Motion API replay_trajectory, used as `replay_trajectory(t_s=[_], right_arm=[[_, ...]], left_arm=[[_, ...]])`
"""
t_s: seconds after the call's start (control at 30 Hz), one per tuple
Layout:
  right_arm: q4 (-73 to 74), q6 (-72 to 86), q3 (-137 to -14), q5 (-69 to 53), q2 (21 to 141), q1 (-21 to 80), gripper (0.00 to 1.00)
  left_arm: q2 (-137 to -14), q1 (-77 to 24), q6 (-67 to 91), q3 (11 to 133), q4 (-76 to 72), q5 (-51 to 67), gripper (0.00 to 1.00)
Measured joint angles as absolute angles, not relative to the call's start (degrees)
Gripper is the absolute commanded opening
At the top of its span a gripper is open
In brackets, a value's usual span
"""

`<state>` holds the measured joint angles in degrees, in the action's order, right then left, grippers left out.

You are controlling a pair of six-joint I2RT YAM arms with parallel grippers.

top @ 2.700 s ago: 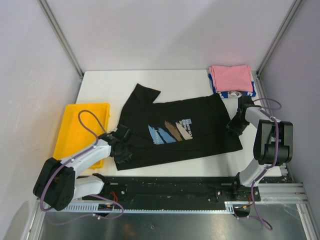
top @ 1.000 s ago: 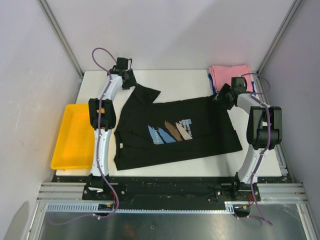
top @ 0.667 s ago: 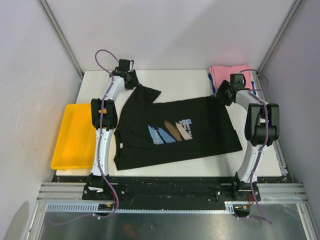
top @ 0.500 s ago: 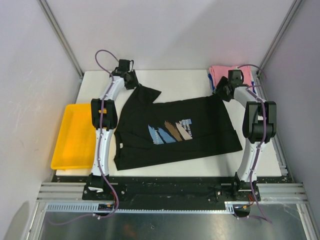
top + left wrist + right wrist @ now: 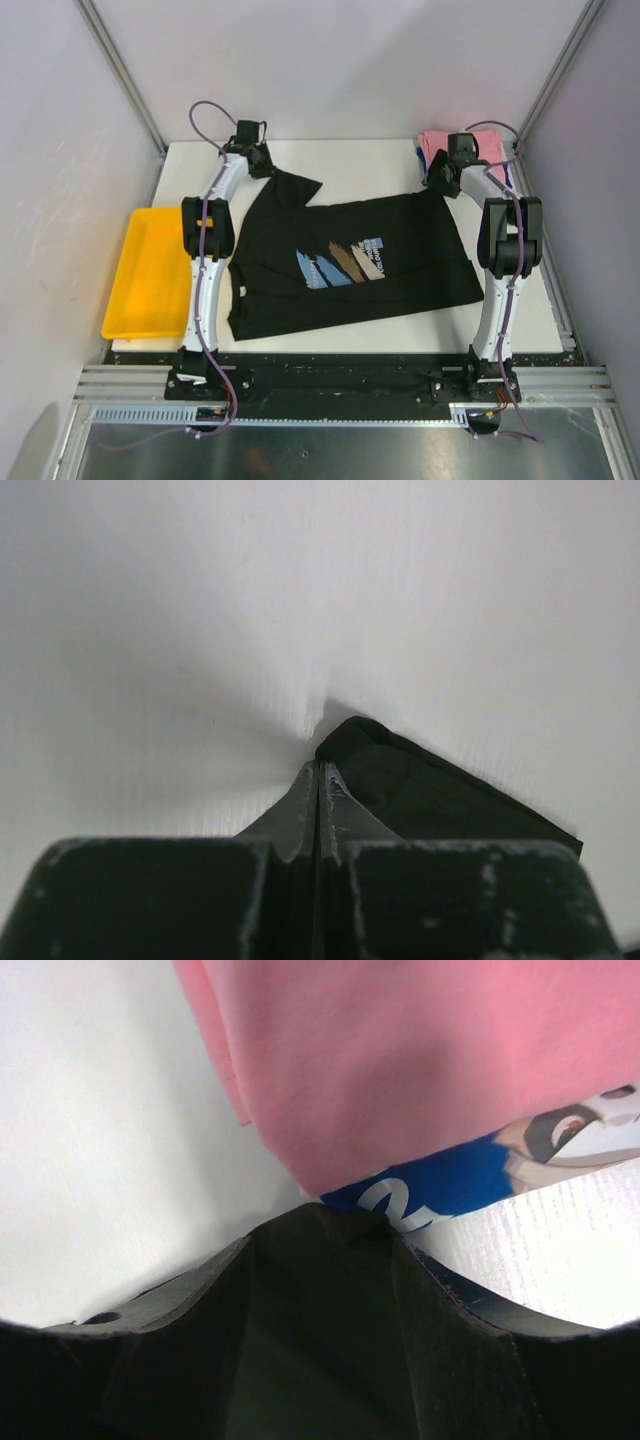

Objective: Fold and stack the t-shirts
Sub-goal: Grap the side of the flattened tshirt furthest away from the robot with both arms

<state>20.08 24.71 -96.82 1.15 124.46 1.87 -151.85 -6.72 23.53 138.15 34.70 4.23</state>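
The black t-shirt (image 5: 350,260) with its brush-stroke print lies spread flat on the white table. My left gripper (image 5: 261,162) is at the tip of the shirt's far left sleeve. In the left wrist view its fingers (image 5: 318,772) are pressed together, with the bunched sleeve tip (image 5: 400,780) right at their ends. My right gripper (image 5: 441,182) is at the shirt's far right corner. Its fingers (image 5: 322,1250) stand apart with black cloth (image 5: 320,1340) between them. The folded pink t-shirt (image 5: 420,1060) lies on the blue-and-white one (image 5: 455,1178) just beyond.
A yellow tray (image 5: 150,270) sits at the table's left edge beside the left arm. The pink stack (image 5: 487,138) is in the far right corner, close to the right wall post. White table shows beyond the sleeve (image 5: 300,600).
Both arms have stretched from the shirt's near side to its far corners. In the last second the right gripper crept further back toward the pink stack, and the left moved only a little.
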Motion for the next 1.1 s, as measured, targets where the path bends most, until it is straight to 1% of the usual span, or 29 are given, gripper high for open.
replay_trajectory(t_s=[0.3,0.43,0.67,1.1], right_arm=[[21.5,22.8,-99.8,4.1,126.2,1.8,0.60],[22.5,22.2,-100.8,4.9,126.9,1.8,0.55],[23.0,21.8,-103.6,7.2,128.9,2.1,0.50],[24.6,20.6,-104.2,11.0,129.7,3.6,0.38]], left_arm=[[-151.6,-6.6,23.7,136.6,31.9,3.6,0.00],[-151.4,-6.6,23.9,136.0,31.3,3.7,0.00],[-151.2,-6.6,24.0,135.4,30.4,3.8,0.00],[-150.5,-6.5,24.0,133.8,29.1,4.8,0.00]])
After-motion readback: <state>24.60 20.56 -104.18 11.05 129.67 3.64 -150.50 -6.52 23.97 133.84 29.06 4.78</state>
